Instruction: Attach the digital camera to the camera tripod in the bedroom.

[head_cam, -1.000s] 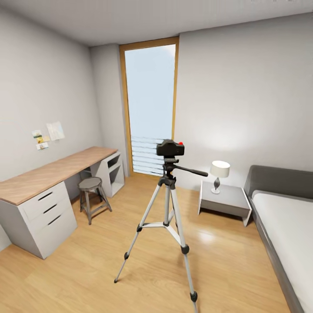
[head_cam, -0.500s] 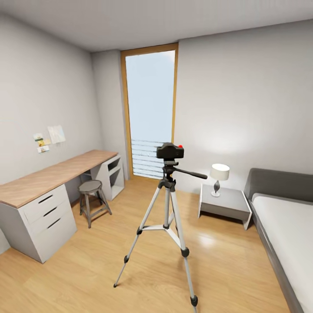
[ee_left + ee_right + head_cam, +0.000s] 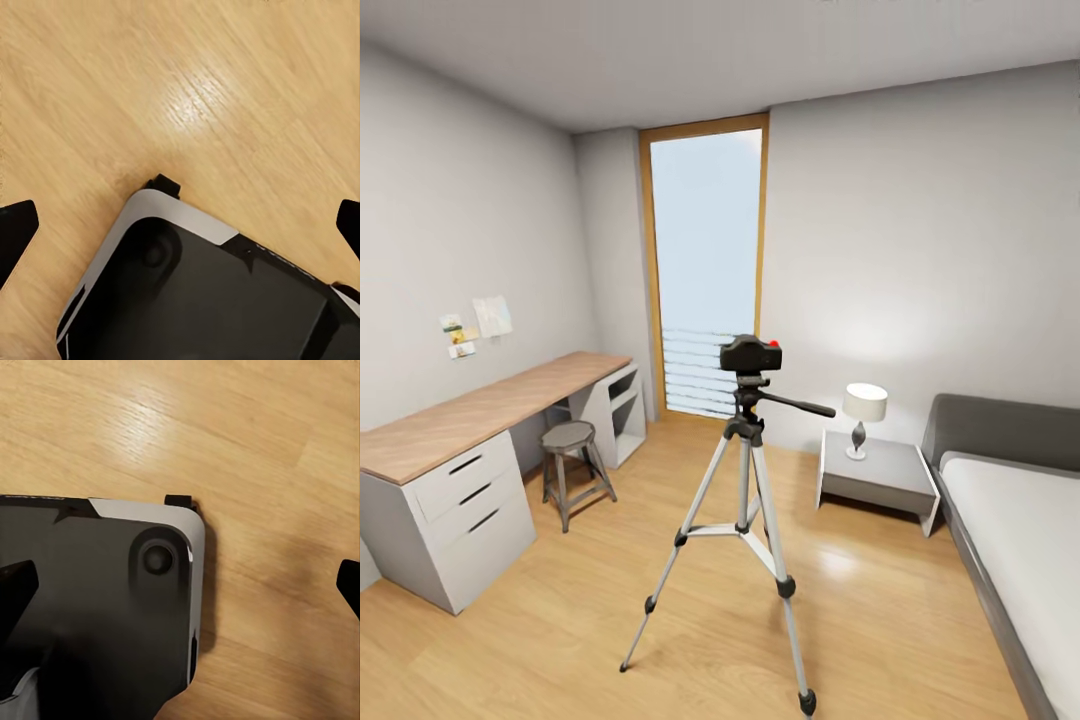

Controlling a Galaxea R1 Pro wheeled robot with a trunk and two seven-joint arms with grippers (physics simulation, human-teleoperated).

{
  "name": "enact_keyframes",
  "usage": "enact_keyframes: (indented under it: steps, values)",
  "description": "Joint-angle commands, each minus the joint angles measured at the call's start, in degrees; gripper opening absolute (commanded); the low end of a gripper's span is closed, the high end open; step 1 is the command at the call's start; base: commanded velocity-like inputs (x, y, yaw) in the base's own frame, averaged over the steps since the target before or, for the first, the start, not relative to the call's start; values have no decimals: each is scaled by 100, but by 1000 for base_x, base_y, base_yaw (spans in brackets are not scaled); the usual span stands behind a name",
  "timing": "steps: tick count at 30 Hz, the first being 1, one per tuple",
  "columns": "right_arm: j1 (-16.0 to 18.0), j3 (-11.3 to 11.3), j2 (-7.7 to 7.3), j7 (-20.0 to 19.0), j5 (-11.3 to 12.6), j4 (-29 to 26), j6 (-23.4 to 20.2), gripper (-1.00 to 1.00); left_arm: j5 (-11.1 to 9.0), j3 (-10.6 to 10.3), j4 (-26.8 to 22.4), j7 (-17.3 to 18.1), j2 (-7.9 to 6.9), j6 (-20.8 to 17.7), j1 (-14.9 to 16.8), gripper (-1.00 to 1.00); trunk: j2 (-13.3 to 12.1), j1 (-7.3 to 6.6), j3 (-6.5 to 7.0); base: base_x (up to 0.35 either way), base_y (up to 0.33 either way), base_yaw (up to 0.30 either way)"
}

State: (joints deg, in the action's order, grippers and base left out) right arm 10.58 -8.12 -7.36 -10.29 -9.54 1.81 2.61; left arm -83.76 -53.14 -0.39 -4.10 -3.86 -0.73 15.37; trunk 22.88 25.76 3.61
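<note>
Bedroom walls in pale grey close round what we see from the head view, with the camera tripod (image 3: 745,520) standing on the wood plank floor (image 3: 560,640) in the middle of the room. We find the digital camera (image 3: 750,353) seated on top of the tripod's black head, its red button showing at the upper right corner, and the long pan handle sticking out toward the nightstand (image 3: 878,478). A white lamp (image 3: 863,415) stands on that nightstand, and the grey bed (image 3: 1010,520) lies just beside it. Behind the tripod rises the tall wood-framed window (image 3: 707,270). Along the left wall runs the wood-topped desk (image 3: 470,440), with a round-seated stool (image 3: 572,465) close to it. A few paper notes (image 3: 475,322) are pinned to the wall above the desk; whatever is written on them is too small for us to read.

In the left wrist view the left gripper (image 3: 180,232) has its dark fingertips far apart, nothing between them, over the robot's black base (image 3: 210,300) and floor. In the right wrist view the right gripper (image 3: 180,589) is likewise spread wide and holds nothing.
</note>
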Motion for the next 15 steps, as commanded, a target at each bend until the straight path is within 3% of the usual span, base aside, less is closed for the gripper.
enact_keyframes:
  steps: [1,15]
  values:
    - [6,-49,-3,-10,-57,19,28,100,-12,-50,-3,-22,-3,-7,3,100,3,2,8,0,0,0]
    - [4,-43,-32,-8,-87,6,50,100,79,-14,4,-34,5,-6,1,100,3,2,86,0,0,0]
